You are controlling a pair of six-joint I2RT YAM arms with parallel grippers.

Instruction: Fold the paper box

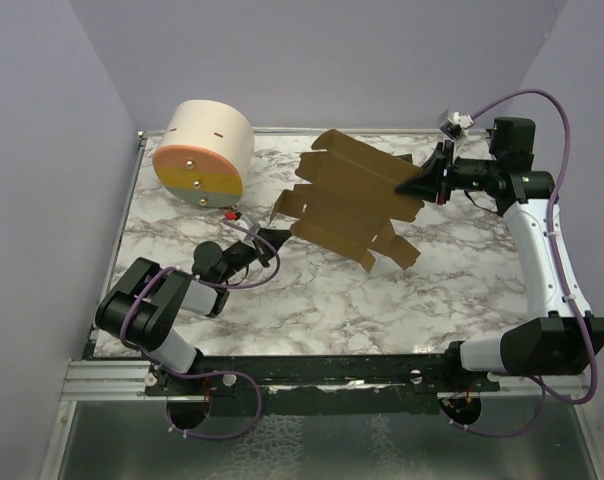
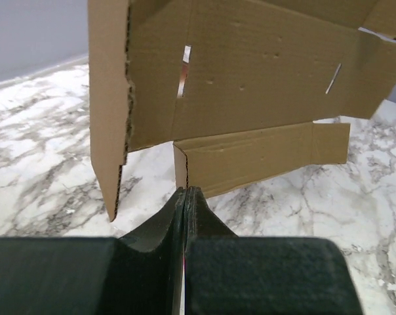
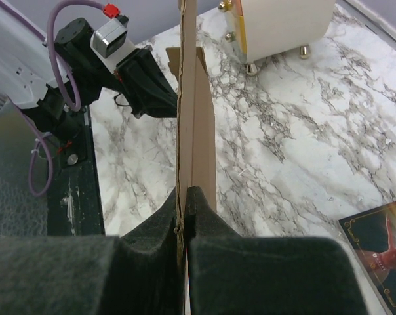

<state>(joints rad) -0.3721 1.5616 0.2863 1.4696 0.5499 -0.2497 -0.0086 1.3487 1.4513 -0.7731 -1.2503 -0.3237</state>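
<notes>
The paper box (image 1: 352, 200) is a flat brown die-cut sheet, lifted off the marble table and held between both arms. My right gripper (image 1: 422, 185) is shut on its right edge. In the right wrist view the sheet (image 3: 197, 118) stands edge-on, running into the closed gripper (image 3: 185, 190). My left gripper (image 1: 273, 237) is shut at the sheet's lower left. In the left wrist view the lower corner of a short flap (image 2: 263, 154) runs into the seam of the closed gripper (image 2: 186, 191), with the broad panel (image 2: 263, 72) above it.
A big cream cylinder (image 1: 204, 150) with an orange-yellow face lies at the back left of the table (image 1: 332, 300). A dark-covered book (image 3: 381, 249) lies on the marble under the right arm. Purple walls enclose the table on three sides.
</notes>
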